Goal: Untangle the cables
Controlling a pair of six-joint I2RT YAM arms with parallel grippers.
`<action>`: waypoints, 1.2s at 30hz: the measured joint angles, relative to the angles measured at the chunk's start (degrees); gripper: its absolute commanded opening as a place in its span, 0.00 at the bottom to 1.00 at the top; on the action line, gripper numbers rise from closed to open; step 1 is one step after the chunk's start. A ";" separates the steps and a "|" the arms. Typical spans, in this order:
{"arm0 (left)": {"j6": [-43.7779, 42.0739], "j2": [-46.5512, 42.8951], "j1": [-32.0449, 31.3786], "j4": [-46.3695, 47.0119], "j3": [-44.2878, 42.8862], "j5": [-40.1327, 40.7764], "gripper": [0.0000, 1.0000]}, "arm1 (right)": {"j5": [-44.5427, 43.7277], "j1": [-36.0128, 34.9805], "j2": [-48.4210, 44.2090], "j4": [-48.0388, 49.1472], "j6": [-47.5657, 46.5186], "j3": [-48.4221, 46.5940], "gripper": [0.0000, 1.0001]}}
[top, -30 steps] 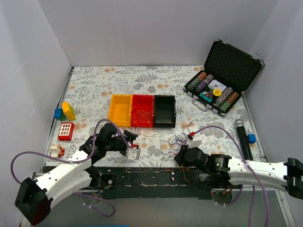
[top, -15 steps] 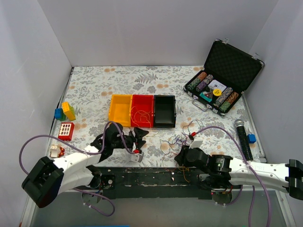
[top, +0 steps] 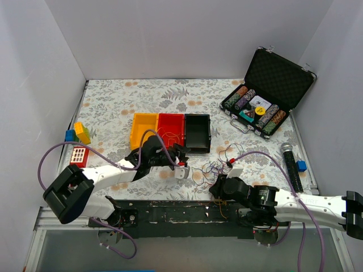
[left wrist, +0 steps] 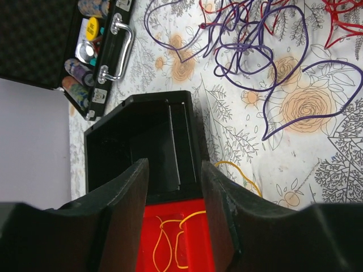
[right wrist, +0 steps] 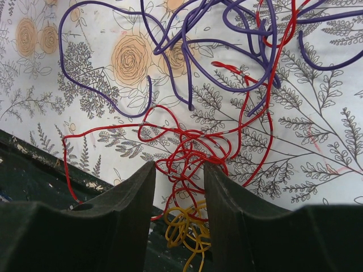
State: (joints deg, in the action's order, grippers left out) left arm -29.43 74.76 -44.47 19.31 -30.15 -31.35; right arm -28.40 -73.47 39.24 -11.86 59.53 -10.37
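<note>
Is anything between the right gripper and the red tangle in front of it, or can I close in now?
Nothing visible blocks it. The right gripper is open, and the red tangle lies right at its fingertips. The purple loops lie beyond the red, partly crossing it. The yellow strands bunch under it between the fingers, so a grab may catch those too.

I see glossy, plastic-sheathed cables (right wrist: 190, 148) on the matt, floral-printed covering of the desk (right wrist: 340, 113); the red bin (left wrist: 195, 243) looks like smooth, shiny plastic.
</note>
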 measured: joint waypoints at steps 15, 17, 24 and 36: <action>1.33 3.82 -0.35 -23.26 -13.55 2.45 0.64 | -0.13 0.00 -1.31 -1.62 0.13 0.00 0.48; 1.33 4.20 -0.37 -27.82 -15.61 2.38 0.71 | -0.17 0.00 -1.27 -1.62 0.13 0.00 0.48; 0.46 7.80 -1.68 -38.84 -19.10 3.04 0.67 | -0.39 0.00 -1.14 -1.51 0.17 0.00 0.48; 0.35 11.39 -2.16 -36.28 -19.19 7.13 0.33 | -0.39 0.00 -1.16 -1.51 0.37 0.02 0.48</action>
State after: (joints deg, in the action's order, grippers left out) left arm -29.08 86.15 -46.63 -16.97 -49.34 -24.23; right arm -28.80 -73.47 38.09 -13.37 59.90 -10.35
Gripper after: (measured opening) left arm 0.414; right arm 0.481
